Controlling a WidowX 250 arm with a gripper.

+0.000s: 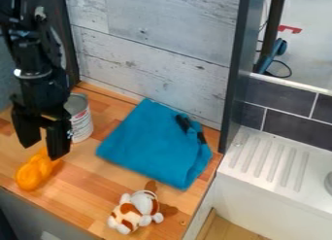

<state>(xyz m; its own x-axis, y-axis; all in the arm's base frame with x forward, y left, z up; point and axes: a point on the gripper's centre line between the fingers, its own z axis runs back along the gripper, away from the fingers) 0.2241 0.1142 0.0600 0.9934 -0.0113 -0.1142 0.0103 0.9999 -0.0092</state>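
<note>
My gripper [42, 141] hangs at the left over the wooden counter, open, its two fingers pointing down with a gap between them. Just below and partly behind its right finger is an orange, lumpy object [32, 172] on the counter. A metal can [80, 121] with a white and red label stands upright behind the gripper, to its right. The folded blue cloth [152, 144] lies flat mid-counter, with black strap-like pieces on its upper right part. Near the front edge a white and brown plush toy [135, 211] lies on the wood.
A pale wood-plank wall [152, 54] rises behind the wooden counter [84, 185]. A dark upright post [235, 74] stands at the counter's right back corner. Further right is a white ribbed drainboard [269, 161] beneath dark tiles.
</note>
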